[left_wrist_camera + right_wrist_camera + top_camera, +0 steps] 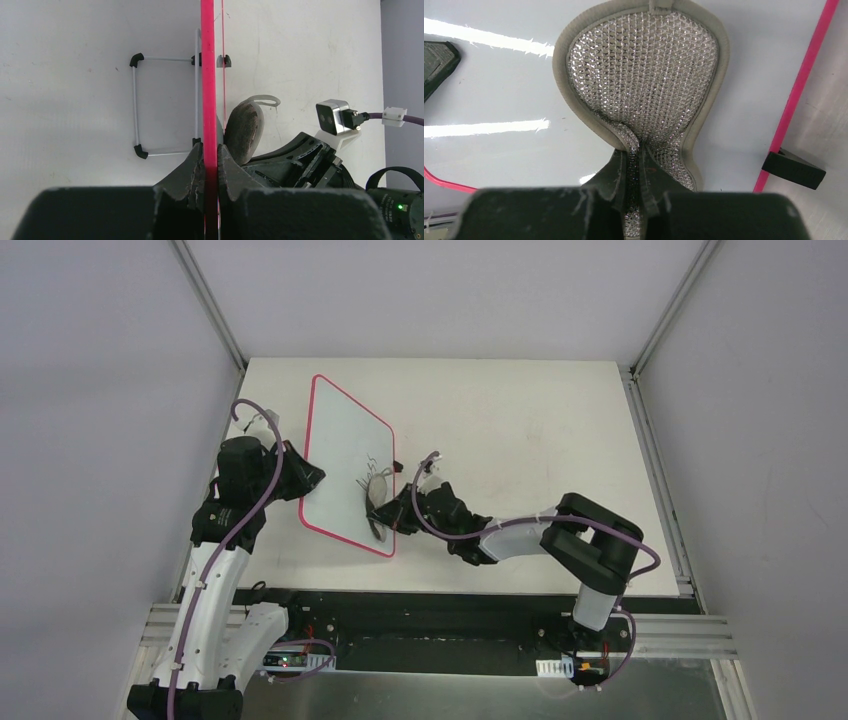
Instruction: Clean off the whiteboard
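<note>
The whiteboard, white with a thin pink frame, is held tilted at the table's left. My left gripper is shut on its left edge. In the left wrist view the frame runs edge-on between the shut jaws of that gripper. Some black handwriting shows near the board's right edge. My right gripper is shut on a grey peanut-shaped pad. The pad lies flat against the whiteboard, pinched at its narrow middle by the right gripper.
A white wire stand with black corners is attached to the back of the board. A black tab juts from the pink frame. The right arm's wrist camera sits close to the board. Grey walls enclose the white table.
</note>
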Controlling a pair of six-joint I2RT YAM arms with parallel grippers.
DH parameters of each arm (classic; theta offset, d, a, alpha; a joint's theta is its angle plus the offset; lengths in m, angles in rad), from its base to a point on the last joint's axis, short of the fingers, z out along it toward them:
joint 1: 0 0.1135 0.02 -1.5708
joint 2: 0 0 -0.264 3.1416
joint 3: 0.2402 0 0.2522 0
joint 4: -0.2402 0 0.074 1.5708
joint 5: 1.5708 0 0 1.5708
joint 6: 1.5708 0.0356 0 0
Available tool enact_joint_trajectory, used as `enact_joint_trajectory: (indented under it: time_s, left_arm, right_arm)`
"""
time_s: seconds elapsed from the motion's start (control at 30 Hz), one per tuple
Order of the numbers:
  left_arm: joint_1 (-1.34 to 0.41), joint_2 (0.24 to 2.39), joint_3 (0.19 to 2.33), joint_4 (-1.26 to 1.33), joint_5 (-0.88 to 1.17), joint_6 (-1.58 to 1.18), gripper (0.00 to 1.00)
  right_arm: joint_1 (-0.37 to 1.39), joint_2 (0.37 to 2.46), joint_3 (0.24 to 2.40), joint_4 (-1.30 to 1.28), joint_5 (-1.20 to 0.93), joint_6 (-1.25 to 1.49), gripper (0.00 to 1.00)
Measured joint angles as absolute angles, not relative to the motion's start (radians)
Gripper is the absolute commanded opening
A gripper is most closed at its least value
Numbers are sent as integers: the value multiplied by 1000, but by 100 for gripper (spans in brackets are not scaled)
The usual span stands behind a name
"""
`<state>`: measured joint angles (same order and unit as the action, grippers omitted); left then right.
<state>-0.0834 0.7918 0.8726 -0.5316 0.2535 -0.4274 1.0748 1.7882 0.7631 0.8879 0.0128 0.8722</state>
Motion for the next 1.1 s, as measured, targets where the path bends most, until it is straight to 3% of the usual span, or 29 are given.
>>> enact_joint_trajectory:
  time_s: [0.33,0.53,0.83,0.97,1.1]
  left_arm:
    - [-75,797,863,-503,219,-441,0]
    - [-75,797,864,-502,236,-444,0]
    - [-75,797,864,-498,243,-442,0]
    - [-75,797,864,-493,241,-437,0]
    - [-75,798,860,-480,215,-439,0]
  right_arm:
    - [1120,1766,1013,481,137,717,0]
    - [1150,1717,946,556,115,727,0]
    - [1028,1800,727,811,-18,899,0]
    - [1031,1800,778,736,-21,878,0]
    - [1054,1789,931,505,57,795,0]
